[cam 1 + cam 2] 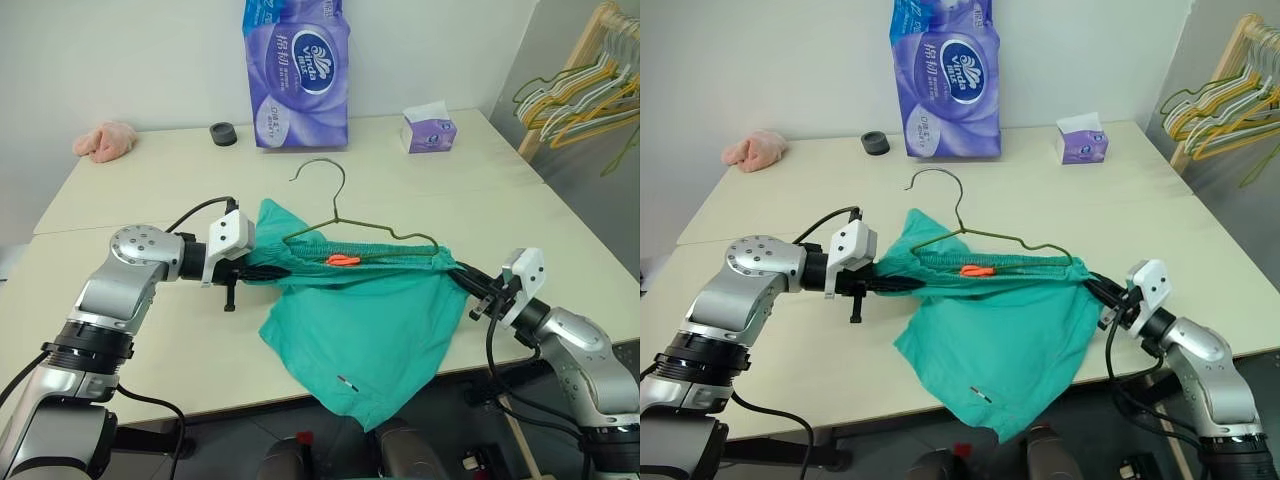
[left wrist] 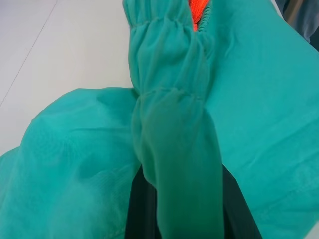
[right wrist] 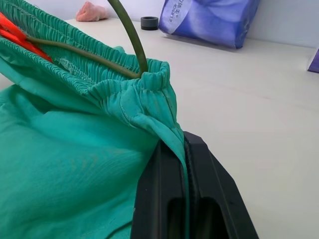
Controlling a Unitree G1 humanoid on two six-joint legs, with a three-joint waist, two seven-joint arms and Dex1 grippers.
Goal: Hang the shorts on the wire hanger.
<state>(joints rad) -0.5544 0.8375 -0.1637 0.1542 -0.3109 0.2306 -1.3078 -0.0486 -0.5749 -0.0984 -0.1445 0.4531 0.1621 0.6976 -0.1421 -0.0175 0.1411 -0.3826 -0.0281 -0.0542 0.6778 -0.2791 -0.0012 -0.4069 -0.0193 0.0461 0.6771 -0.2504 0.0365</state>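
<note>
The teal-green shorts are held up over the near edge of the table, their legs drooping past it. My left gripper is shut on the left end of the gathered waistband. My right gripper is shut on the right end of it. The thin olive wire hanger is held up off the table with its hook pointing up; its lower arms run inside the stretched waistband. An orange tag shows at the waistband's middle.
A purple tissue pack, a small purple tissue box, a black ring and a pink fluffy cloth stand along the table's far side. A wooden rack with yellow and pale-green hangers is at the far right.
</note>
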